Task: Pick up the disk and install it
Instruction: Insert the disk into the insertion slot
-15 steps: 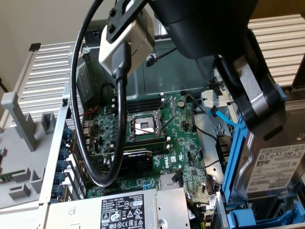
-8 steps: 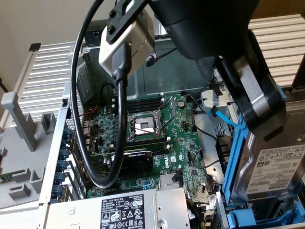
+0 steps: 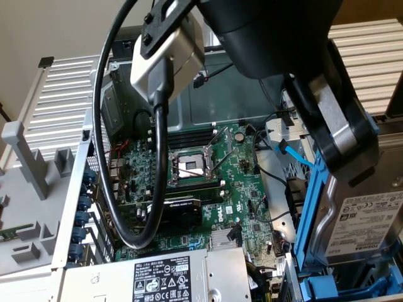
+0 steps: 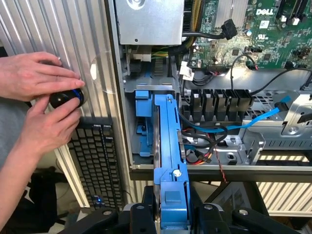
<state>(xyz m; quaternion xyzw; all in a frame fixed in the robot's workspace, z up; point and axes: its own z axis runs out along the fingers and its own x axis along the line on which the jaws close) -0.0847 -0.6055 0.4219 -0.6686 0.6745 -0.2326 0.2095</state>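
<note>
**Disk held by gripper at edge of open computer case**

Grey plastic fixtures (image 3: 31,163) are seen outside the computer case (image 3: 69,214), on the exterior view's left. Above the case, a looping black cable (image 3: 96,113) is hung in front of the motherboard (image 3: 233,189), whose processor socket (image 3: 192,165) is left uncovered. A silver power-supply box (image 3: 170,280) is mounted against the case wall beside the board.

At the side of the case toward the exterior view's right, the disk (image 3: 368,223) is gripped by the gripper (image 3: 346,157). The jaws are closed partway onto the blue carrier frame, and the white label is turned toward the exterior camera.

In the wrist view, a black round controller (image 4: 66,97) is held outside the case by a person's two hands (image 4: 34,75), near a black keyboard (image 4: 95,161). The disk (image 4: 168,146) is seen edge-on, clamped between the black fingers (image 4: 139,217) of the gripper (image 4: 173,214). It is lined up with the drive bay (image 4: 141,117) at the corner of the case; whether it is seated there cannot be told. A blue cable (image 4: 243,126) is draped inside the case just beside the bay.
</note>
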